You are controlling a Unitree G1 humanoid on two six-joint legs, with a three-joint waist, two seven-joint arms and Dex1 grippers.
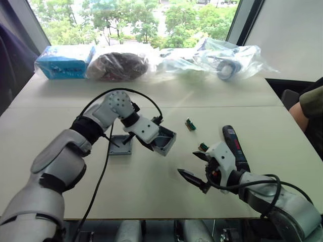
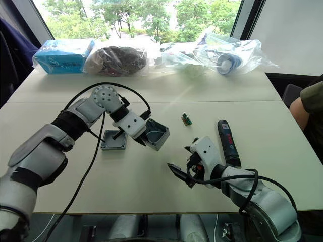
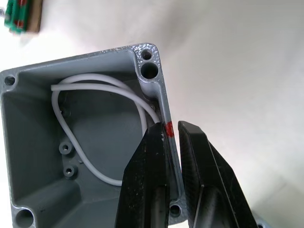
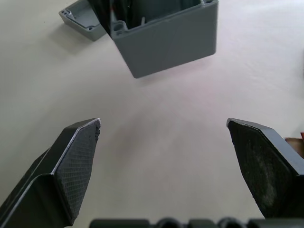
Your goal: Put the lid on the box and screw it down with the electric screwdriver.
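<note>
The grey box (image 1: 166, 141) is tilted near the table's middle, its open side facing my left arm and a white wire (image 3: 102, 88) curled inside. My left gripper (image 3: 171, 127) is shut on one side wall of the box, one finger inside and one outside. The flat grey lid (image 1: 120, 145) lies on the table just left of the box. The black electric screwdriver (image 1: 235, 144) with a red label lies to the right, behind my right gripper (image 1: 187, 164). That gripper is open and empty, low over the table, pointing at the box (image 4: 166, 35) a short way off.
Two small green parts (image 1: 190, 124) (image 1: 203, 146) lie between the box and the screwdriver. A blue carton (image 1: 65, 61) and plastic bags (image 1: 121, 64) (image 1: 229, 59) line the far edge. A person's arm (image 1: 309, 108) is at the right edge.
</note>
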